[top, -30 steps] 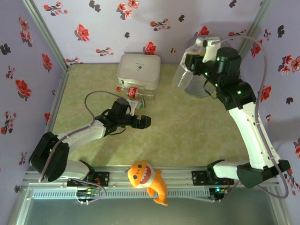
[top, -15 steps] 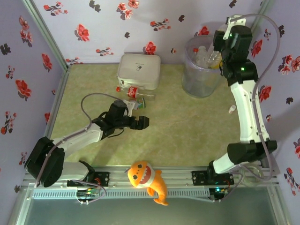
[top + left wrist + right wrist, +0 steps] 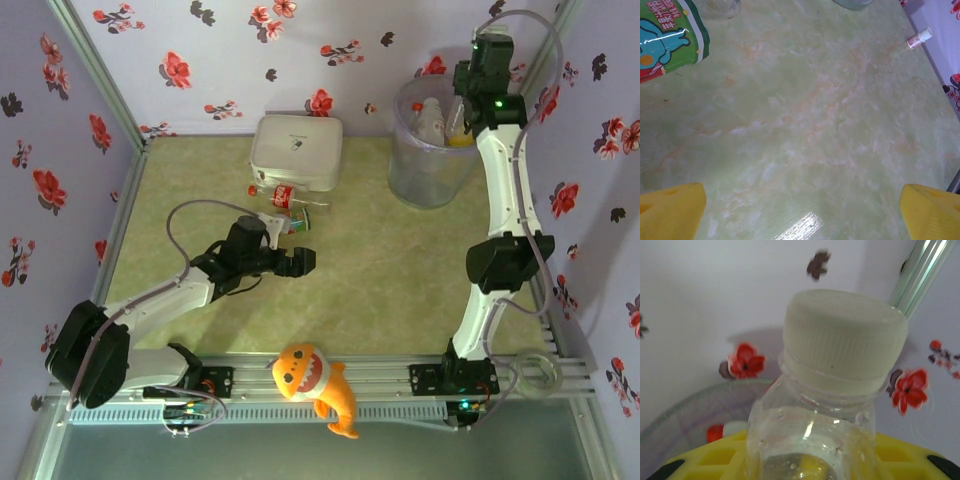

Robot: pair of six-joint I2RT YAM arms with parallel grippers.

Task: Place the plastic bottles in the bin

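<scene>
Right arm has swung up and now stands stretched tall at far right, wrist over the bin rim. Right gripper clamps 1 white-capped clear bottle above the bin, not yet dropped; other bottles already lie inside. Left gripper hangs wide open, low over table, just near of a red-label bottle.
</scene>
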